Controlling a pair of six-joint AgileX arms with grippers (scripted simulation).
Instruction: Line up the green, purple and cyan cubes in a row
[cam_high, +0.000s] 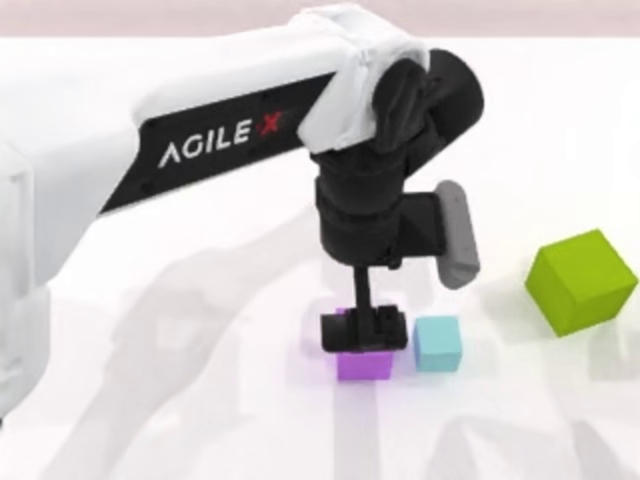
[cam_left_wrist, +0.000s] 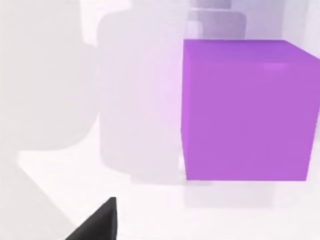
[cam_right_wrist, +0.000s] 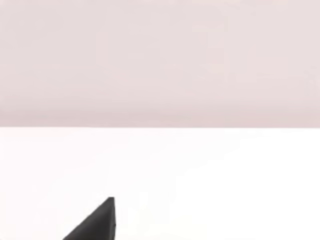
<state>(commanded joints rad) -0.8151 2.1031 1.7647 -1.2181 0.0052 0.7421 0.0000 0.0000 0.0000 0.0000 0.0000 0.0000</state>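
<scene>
left gripper (cam_high: 362, 333) hanging low over purple cube (cam_high: 364, 362), jaws' state unclear | purple cube sitting near counter (cam_high: 200, 420) front edge, centre | cyan cube (cam_high: 438, 343) lying just beside it | green cube (cam_high: 581, 281) resting near right edge | right arm out of top view

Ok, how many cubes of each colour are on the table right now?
green cube: 1
purple cube: 1
cyan cube: 1
Total: 3 cubes
</scene>
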